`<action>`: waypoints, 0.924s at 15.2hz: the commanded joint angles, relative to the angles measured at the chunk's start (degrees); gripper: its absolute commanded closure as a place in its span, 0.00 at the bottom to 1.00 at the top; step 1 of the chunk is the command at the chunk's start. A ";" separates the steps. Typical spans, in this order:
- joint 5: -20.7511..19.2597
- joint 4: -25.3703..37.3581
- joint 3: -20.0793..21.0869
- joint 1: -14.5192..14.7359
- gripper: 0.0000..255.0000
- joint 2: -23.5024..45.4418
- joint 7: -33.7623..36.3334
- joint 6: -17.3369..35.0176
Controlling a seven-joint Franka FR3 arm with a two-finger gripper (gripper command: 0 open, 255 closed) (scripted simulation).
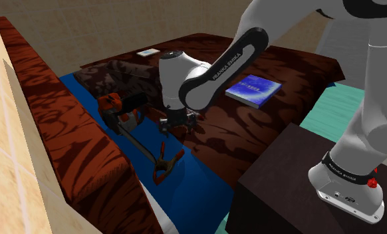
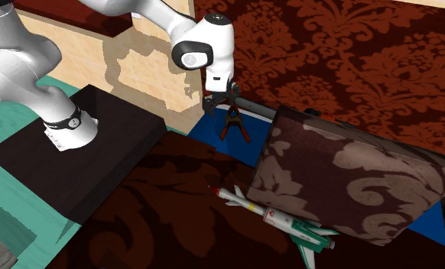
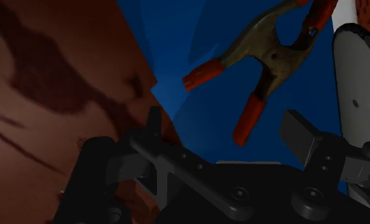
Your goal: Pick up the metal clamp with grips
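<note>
The metal spring clamp (image 3: 273, 57) with orange grips lay flat on the blue sheet (image 1: 189, 189), beside the patterned brown cover (image 1: 252, 126). The black gripper (image 3: 225, 127) hung near it, fingers spread apart and holding nothing. A blue book (image 1: 253, 90) lay well apart.

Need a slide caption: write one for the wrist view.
Open black two-finger tool poised over a brownish metal spring clamp with orange grips, lying ungrasped on a blue surface.
</note>
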 commanded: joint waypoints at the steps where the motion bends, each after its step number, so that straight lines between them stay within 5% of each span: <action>1: -1.78 4.41 -0.87 2.14 0.00 4.67 2.66 -0.32; 9: -5.08 24.47 -4.52 9.56 0.00 23.37 8.11 -2.82; 14: -5.67 25.97 -5.26 10.27 0.00 26.34 8.48 -1.35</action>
